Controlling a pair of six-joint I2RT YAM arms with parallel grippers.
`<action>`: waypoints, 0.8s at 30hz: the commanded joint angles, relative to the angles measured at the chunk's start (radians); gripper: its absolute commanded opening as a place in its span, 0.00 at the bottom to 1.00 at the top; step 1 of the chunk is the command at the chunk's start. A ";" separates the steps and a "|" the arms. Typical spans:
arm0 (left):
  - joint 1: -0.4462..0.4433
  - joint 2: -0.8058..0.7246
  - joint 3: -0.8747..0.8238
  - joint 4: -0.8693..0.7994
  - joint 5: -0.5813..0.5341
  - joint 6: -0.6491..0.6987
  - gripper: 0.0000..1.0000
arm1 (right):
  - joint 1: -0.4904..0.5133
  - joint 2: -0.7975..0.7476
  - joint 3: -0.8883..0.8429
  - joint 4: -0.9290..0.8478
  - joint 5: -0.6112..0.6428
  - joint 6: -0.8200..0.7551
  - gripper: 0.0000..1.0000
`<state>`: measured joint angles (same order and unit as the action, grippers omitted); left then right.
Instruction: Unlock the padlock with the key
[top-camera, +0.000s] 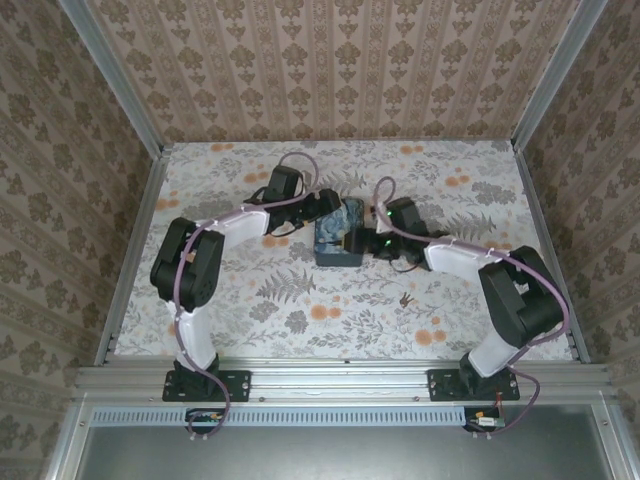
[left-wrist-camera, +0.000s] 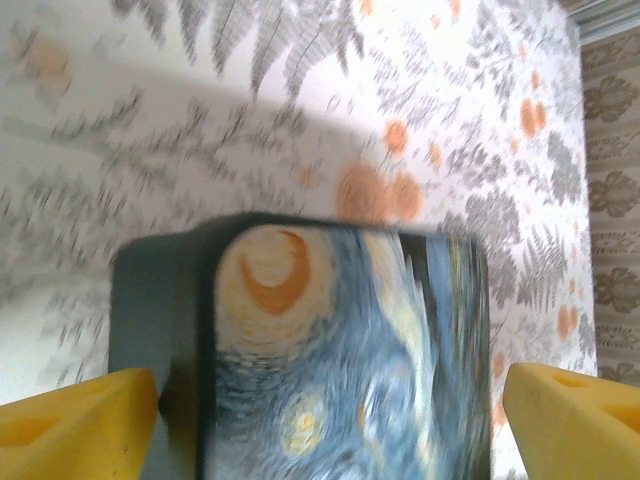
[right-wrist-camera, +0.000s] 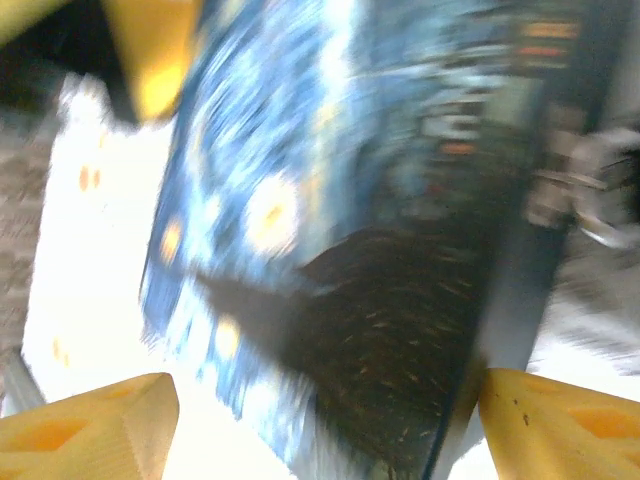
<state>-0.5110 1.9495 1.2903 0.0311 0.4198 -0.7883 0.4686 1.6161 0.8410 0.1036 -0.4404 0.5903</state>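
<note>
Left gripper (left-wrist-camera: 320, 440), right gripper (right-wrist-camera: 330, 430): fingers spread wide, straddling box (top-camera: 336, 246), grasping nothing. Key (top-camera: 405, 298) near right, apart. Risk: uneven 2-sided squeeze twists box.

Key (top-camera: 405, 298) — dark metal, perhaps; box (left-wrist-camera: 340, 350) glossy, painted.

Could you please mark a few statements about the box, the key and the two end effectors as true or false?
1. The blue box sits on the table between the left end effector and the right end effector. True.
2. The right end effector holds the key. False: the key lies on the table, apart from the box.
3. The left end effector's jaws stand wide, one on each side of the box. True.
4. The table is plain white. False: it has a leaf and flower print.
</note>
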 joint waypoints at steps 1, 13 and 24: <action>-0.001 0.049 0.097 -0.045 0.092 0.067 0.90 | 0.094 -0.012 0.006 0.081 0.037 0.089 0.79; 0.189 -0.156 0.067 -0.335 -0.019 0.300 0.91 | 0.038 -0.139 0.104 -0.264 0.084 -0.074 0.81; 0.028 -0.491 -0.377 -0.299 -0.021 0.121 0.92 | -0.124 0.076 0.294 -0.291 0.139 -0.227 0.82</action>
<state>-0.4492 1.4803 0.9798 -0.2794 0.3771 -0.5949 0.3470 1.6302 1.0794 -0.1593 -0.3172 0.4229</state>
